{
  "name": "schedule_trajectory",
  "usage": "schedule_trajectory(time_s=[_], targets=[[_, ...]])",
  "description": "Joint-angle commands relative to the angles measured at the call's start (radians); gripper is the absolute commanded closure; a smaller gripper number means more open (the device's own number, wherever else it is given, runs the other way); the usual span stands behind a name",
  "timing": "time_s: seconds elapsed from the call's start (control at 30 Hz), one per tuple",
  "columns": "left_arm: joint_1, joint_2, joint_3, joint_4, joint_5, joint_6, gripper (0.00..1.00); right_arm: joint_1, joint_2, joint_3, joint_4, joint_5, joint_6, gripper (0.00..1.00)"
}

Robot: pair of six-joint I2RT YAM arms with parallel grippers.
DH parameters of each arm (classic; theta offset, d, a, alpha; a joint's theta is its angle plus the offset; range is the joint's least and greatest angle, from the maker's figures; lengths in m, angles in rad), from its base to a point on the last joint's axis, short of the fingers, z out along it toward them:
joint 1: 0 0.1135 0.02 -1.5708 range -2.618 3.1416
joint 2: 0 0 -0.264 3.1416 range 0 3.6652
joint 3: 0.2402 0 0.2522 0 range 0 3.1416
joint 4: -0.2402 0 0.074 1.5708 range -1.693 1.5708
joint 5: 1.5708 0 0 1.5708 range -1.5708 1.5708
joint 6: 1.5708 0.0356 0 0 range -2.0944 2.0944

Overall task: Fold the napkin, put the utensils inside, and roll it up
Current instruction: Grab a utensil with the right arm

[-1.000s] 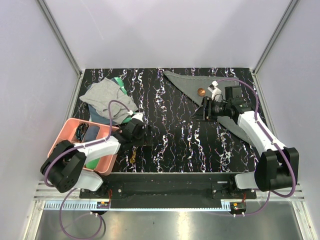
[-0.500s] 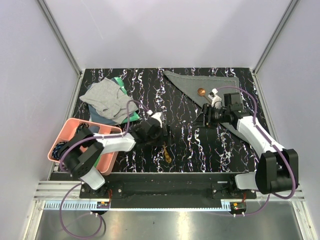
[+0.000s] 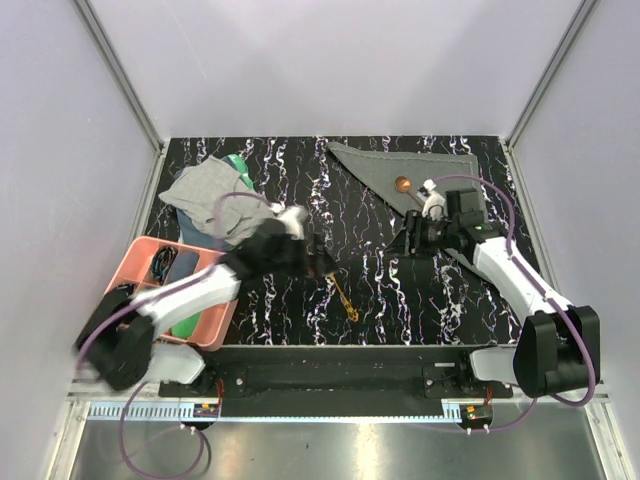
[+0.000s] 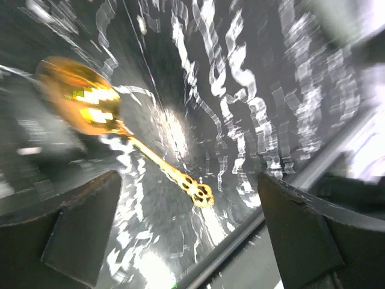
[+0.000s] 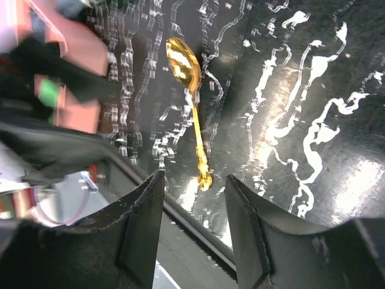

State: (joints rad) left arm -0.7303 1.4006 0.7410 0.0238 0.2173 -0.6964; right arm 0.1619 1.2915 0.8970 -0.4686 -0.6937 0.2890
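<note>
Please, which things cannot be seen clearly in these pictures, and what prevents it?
- Copper spoon: top view, only the bowl and upper handle show; right arm covers the rest.
- Napkin: top view, near part under the right arm.
- Left gripper: top view, blurred.
- Gold spoon: left wrist view, blurred.
- Pink tray: top view, contents too small; left arm overlaps it.

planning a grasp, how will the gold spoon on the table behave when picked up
The gold spoon looks like polished metal: probably stiff, light, but slippery. It lies flat on the hard table, so its slim handle may be awkward to pinch and could skid.
</note>
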Motion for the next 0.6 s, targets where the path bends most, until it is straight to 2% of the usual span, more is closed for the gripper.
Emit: schedule_trajectory(time_s=[0.0,0.03,0.07,0.17,0.3,0.4,0.47,0.57], targets=[[0.200,-0.335,-0.087,-0.093,0.194,0.095,0.01,0.131,0.035,0.054,0.010,0.140,-0.008,0.47],[0.233,-0.429,-0.071,-0.137,0.233,0.125,0.01,0.163,0.072,0.065,0.012,0.173,-0.005,0.47],[0.261,-0.463,-0.051,-0.235,0.247,0.185,0.01,0.230,0.098,0.089,0.012,0.231,-0.002,0.47],[0.363,-0.558,0.020,-0.360,0.339,0.270,0.01,0.309,0.204,0.147,0.018,0.316,0.013,0.48],[0.520,-0.600,0.038,-0.367,0.519,0.317,0.01,0.477,0.314,0.230,0.018,0.462,0.018,0.48],[0.629,-0.577,0.029,-0.378,0.621,0.340,0.01,0.544,0.390,0.295,0.002,0.585,0.019,0.49],[0.672,-0.554,0.026,-0.363,0.637,0.336,0.01,0.597,0.443,0.338,-0.001,0.643,0.015,0.48],[0.674,-0.535,0.020,-0.322,0.639,0.327,0.01,0.651,0.517,0.388,-0.011,0.729,0.006,0.48]])
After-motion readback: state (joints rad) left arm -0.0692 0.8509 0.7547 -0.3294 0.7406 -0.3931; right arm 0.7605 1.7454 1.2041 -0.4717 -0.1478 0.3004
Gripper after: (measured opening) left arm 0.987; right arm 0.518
